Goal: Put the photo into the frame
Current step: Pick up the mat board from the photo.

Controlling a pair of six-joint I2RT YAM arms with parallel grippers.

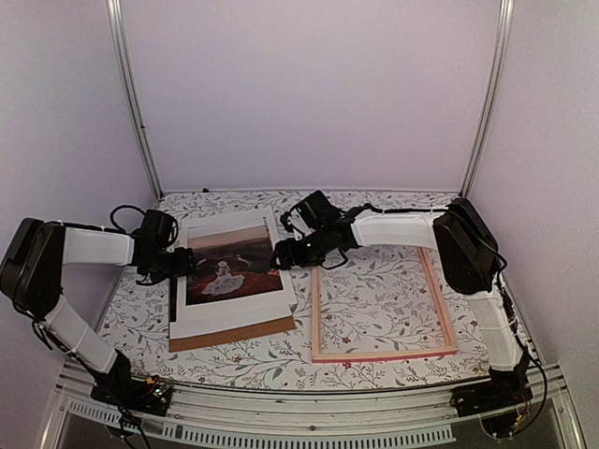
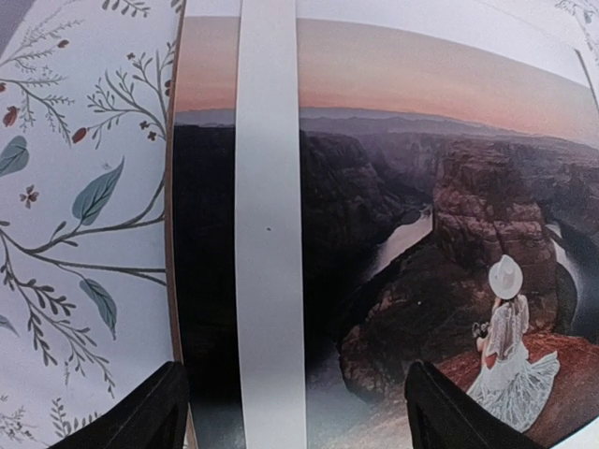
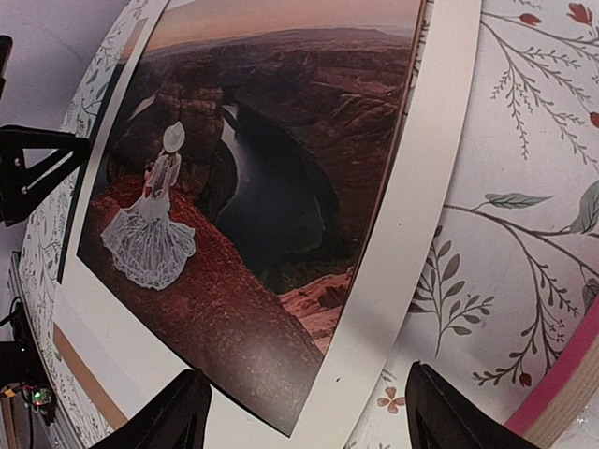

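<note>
Looks like pickup: your left gripper (image 1: 178,264) and right gripper (image 1: 279,256) hang wide open, empty, flanking the photo (image 1: 229,267). Next you'd pinch its edges, then carry it to the frame (image 1: 384,355) at lower right.

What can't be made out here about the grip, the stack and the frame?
Contact: both wrist views crop the left gripper and right gripper at the bottom edge; whether they touch the photo is unclear.
Stack: top view too small to count the white sheets above the brown board.
Glass in the frame: not tellable in the top view.
</note>
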